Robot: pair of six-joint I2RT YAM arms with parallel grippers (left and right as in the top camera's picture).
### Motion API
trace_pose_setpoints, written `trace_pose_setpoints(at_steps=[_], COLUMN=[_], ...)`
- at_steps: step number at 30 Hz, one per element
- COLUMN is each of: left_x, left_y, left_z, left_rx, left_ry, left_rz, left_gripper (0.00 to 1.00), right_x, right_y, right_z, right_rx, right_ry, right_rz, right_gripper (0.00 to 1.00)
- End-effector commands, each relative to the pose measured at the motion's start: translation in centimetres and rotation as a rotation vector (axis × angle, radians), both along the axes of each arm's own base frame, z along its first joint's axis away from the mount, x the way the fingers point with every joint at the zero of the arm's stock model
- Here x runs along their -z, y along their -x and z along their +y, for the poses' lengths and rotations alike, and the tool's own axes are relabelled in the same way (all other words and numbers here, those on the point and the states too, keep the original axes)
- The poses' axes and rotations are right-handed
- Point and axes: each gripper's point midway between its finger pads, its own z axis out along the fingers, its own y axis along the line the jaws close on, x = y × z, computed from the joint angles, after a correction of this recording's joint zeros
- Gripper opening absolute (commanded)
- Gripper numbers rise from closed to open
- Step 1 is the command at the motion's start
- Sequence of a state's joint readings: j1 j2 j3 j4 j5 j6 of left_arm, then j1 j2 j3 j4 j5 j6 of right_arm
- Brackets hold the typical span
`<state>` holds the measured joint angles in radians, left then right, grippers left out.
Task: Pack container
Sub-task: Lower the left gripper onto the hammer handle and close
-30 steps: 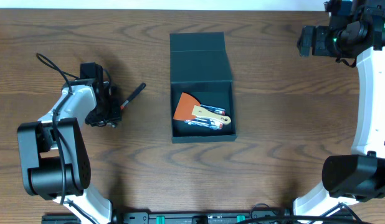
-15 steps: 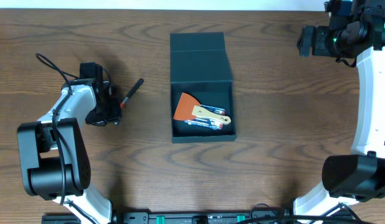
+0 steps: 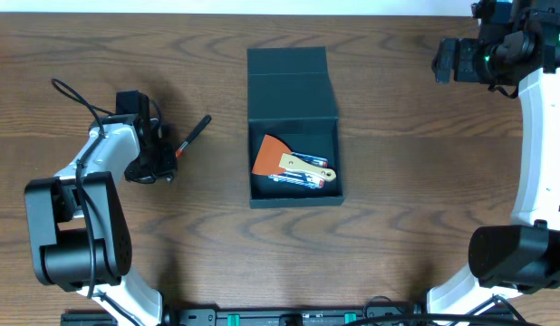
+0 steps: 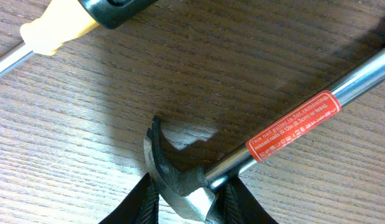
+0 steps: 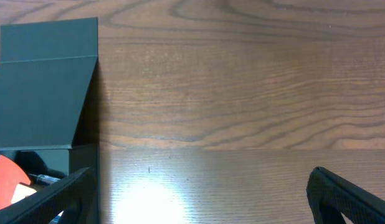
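Observation:
The container [image 3: 294, 199], a dark teal box, lies open at the table's middle with its lid [image 3: 291, 86] folded back. An orange scraper [image 3: 267, 154] and other small tools lie inside. At the left, my left gripper [image 3: 159, 152] is shut on the steel head of a claw hammer [image 4: 180, 183], its fingers pressed to both sides of the head. The hammer's shaft with a red label [image 4: 292, 124] and its black handle [image 3: 195, 132] point toward the box. My right gripper [image 3: 446, 60] hovers far back right, open and empty [image 5: 202, 199], with the container's lid [image 5: 43, 99] at its left.
A screwdriver with a yellow-and-black handle [image 4: 68, 25] lies on the wood just beyond the hammer head. A black cable [image 3: 76, 95] loops by the left arm. Bare wooden table lies between the hammer and the box.
The left jaws have closed onto the hammer head, and the handle's far end swung slightly toward the back. The right arm has not moved.

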<state>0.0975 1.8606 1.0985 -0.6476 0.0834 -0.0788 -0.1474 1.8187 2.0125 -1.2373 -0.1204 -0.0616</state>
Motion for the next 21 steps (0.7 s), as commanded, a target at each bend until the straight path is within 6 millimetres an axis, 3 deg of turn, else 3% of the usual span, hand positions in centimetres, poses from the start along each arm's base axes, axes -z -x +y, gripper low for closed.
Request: trace_pose_setpoints(at_steps=[1, 21], left_x=[1.53, 1.53], left_y=[0.82, 0.87], left_z=[0.08, 0.13], left_rx=[-0.011, -0.011], left_ry=[0.000, -0.003], left_rz=[0.048, 0.050], left_gripper=[0.06, 0.06], right_x=[0.41, 0.52], right_y=[0.08, 0.28], right_z=[0.01, 0.04], right_rx=[-0.007, -0.007], right_ry=[-0.004, -0.006], right_rz=[0.011, 0.021], right_gripper=[0.99, 0.99])
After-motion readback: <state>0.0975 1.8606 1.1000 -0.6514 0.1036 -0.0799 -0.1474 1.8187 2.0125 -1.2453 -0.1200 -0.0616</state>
